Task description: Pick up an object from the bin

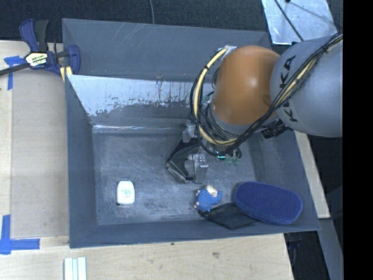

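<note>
Inspection of the bin (81, 174): grey metal, matt; far wall scratched and scuffed, floor rough and speckled. Near right, the oval blue pad (268, 203): cloth-like, finely textured, matt. Near left, the small white case (125, 192): smooth plastic, slight gloss. On the arm, the orange cover (245, 83): smooth, satin sheen. The arm shell (315, 92): smooth grey, semi-gloss.

saw a dull grey bin (80, 156), its far wall paler and streaked with dark scratches. noted a small white thing (125, 192) with a faint pale mark on top. found a bright blue little figure (205, 199) tipped with cream, a deep blue pouch (269, 203) and a black flat piece (228, 217). marked the gripper (186, 169) as black and silver, with an orange-brown cover (245, 83) and yellow and black cables (197, 95).
</note>
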Controlling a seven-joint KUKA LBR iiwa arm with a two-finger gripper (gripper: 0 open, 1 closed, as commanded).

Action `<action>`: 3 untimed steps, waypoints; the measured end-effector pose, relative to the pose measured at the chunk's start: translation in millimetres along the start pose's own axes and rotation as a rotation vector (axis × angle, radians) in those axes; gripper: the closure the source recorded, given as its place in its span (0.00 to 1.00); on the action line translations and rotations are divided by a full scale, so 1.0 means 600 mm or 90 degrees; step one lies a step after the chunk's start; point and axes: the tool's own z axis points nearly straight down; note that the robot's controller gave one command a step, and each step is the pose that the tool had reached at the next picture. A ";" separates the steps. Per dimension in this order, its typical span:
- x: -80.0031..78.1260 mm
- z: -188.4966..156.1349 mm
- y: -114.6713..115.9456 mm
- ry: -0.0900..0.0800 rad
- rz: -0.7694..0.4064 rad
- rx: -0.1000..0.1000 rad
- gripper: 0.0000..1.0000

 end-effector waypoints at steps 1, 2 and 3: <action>-0.076 0.163 0.006 -0.003 -0.151 0.000 0.00; -0.080 0.157 0.006 -0.008 -0.150 0.000 1.00; -0.071 -0.103 0.042 -0.006 -0.177 0.000 1.00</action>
